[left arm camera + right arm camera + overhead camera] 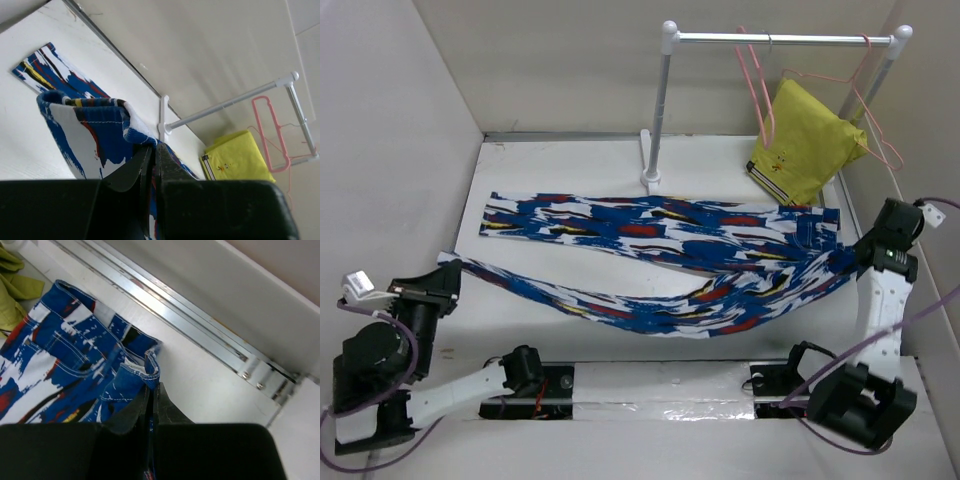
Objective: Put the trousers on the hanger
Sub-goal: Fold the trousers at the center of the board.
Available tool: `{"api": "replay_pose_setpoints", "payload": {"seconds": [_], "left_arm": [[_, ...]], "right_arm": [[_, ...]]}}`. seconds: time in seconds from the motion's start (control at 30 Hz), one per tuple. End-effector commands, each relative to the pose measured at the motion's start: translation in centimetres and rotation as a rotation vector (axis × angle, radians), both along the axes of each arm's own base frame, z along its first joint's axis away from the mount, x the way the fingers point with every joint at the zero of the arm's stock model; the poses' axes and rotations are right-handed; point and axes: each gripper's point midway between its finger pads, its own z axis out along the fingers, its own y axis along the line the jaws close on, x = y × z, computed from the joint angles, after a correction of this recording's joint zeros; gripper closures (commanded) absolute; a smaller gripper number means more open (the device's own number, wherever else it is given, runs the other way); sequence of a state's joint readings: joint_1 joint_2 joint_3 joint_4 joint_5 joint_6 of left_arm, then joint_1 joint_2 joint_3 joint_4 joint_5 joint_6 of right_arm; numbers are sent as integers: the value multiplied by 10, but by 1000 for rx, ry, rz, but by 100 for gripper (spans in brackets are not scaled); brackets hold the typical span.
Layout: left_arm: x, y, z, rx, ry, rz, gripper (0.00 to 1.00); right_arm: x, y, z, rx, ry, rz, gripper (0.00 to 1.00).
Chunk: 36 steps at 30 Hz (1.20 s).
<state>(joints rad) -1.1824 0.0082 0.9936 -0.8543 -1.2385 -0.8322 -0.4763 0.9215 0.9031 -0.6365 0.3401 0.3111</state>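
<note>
The blue patterned trousers lie across the table, one leg flat at the back. The other leg hangs sagging between my two grippers. My left gripper is shut on the leg's hem end at the left; the left wrist view shows its closed jaws pinching the folded cloth. My right gripper is shut on the waist end at the right; the right wrist view shows it clamping the waistband. The empty pink hanger hangs on the rail, also seen in the left wrist view.
A white clothes rack stands at the back right on a post. A yellow garment hangs from a second pink hanger beside the right wall. Enclosure walls close in the left, back and right. An aluminium track runs along the wall.
</note>
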Motion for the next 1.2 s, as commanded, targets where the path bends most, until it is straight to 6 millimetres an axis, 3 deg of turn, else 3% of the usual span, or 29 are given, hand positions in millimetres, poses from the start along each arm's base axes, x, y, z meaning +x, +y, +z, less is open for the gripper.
{"api": "replay_pose_setpoints", "payload": {"seconds": [0.0,0.03,0.07,0.1,0.13,0.3,0.47,0.5,0.53,0.63,0.67,0.73,0.77,0.83,0.87,0.93,0.97,1.0,1.1,1.13,1.17], "left_arm": [[0,43,1,-158,-22,134,100],[6,28,6,-87,-12,145,100],[8,25,10,52,7,167,100],[12,14,23,19,-3,177,100],[17,1,27,98,16,206,100],[31,-35,50,247,55,281,100],[52,-100,39,399,93,286,100],[56,-111,46,324,87,297,100],[60,-123,39,434,124,322,100],[92,-135,41,482,148,406,100],[121,-122,32,379,143,437,100],[151,-98,-13,397,267,457,100],[164,-73,-32,300,320,476,100],[156,-52,-51,256,346,506,100],[156,-50,-48,244,325,493,100],[149,-20,-47,217,310,553,100],[151,-15,-52,204,332,528,100],[147,13,-59,191,373,596,100],[152,36,-73,164,431,586,100],[149,59,-78,156,461,636,100],[150,65,-80,140,471,630,100]], "right_arm": [[60,-13,44,-57,-189,41,100],[67,-18,43,-69,-179,29,100],[72,-19,44,-81,-180,31,100],[78,-17,46,-88,-193,40,100],[86,-20,49,-104,-225,45,100],[116,-18,47,-86,-261,100,100],[138,-17,46,-91,-272,130,100],[142,-18,42,-87,-270,131,100],[148,-14,43,-78,-286,150,100],[160,-8,35,-51,-302,167,100],[165,-2,32,-40,-304,180,100],[174,9,27,-16,-321,214,100],[179,16,28,-20,-324,233,100],[176,12,27,-44,-307,205,100],[176,12,28,-49,-310,208,100],[177,10,29,-60,-312,205,100],[180,10,32,-61,-318,208,100],[180,6,32,-62,-319,205,100],[188,5,29,-57,-319,206,100],[190,1,26,-51,-314,203,100],[192,1,24,-46,-309,207,100]]}}
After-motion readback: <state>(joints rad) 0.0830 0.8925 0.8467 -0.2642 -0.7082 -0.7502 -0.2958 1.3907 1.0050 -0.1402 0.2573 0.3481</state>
